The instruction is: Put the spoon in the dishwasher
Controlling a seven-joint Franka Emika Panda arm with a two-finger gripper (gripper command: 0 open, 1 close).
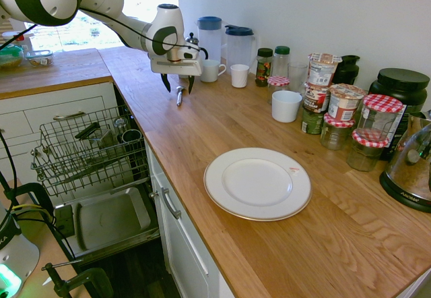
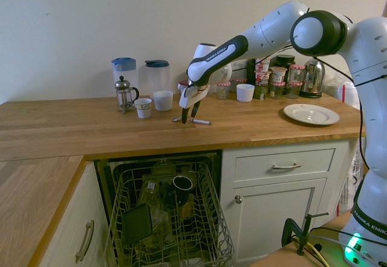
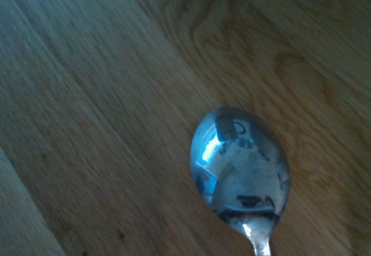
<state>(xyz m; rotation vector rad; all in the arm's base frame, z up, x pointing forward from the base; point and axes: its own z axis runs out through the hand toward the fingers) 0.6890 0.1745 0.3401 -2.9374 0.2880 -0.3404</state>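
Hovering over the wooden countertop [image 1: 175, 119], the gripper [image 1: 178, 83] shows in the first exterior view with its two dark fingers apart, nothing between them that can be made out. The silver spoon [image 1: 180, 96] lies on the countertop just below it. Nearer the camera sits a white dinner plate [image 1: 258, 184], and along the wall stand lidded pitchers, mugs, red-checked jars and, at the right edge, a metal kettle [image 1: 411, 166]. Left of the counter, the dishwasher [image 1: 91, 146] is open, its wire rack pulled out.

In the second exterior view, the fingers point down at the spoon, whose handle reaches to the right of them; whether they touch it cannot be told. A French press [image 2: 124, 95] stands to the left, and the dishwasher rack below holds a dark mug [image 2: 182, 185].

The wrist view shows the spoon's shiny bowl and the start of its neck against the wood grain.
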